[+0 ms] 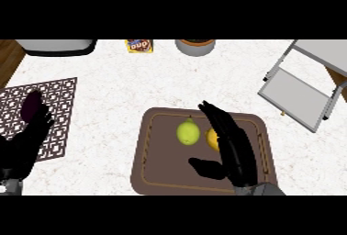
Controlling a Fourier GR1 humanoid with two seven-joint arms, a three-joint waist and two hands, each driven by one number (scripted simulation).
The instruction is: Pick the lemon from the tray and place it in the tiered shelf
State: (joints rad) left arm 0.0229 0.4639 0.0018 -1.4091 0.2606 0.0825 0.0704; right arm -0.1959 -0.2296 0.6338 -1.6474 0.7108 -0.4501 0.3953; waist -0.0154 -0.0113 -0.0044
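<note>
Two glossy fruits (pixel 188 132) on rounded brown tray (pixel 152 151), right hand (pixel 230 147) outstretched above, left hand (pixel 27 133) relaxed

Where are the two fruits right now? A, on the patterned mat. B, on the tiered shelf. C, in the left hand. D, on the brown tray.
D: the green-yellow pear and the yellow fruit both lie on the brown tray, beside the open right hand.

Matt brown tray (pixel 152 151), speckled stone-like counter (pixel 169 82), grey metal-looking tiered shelf (pixel 298 94).
</note>
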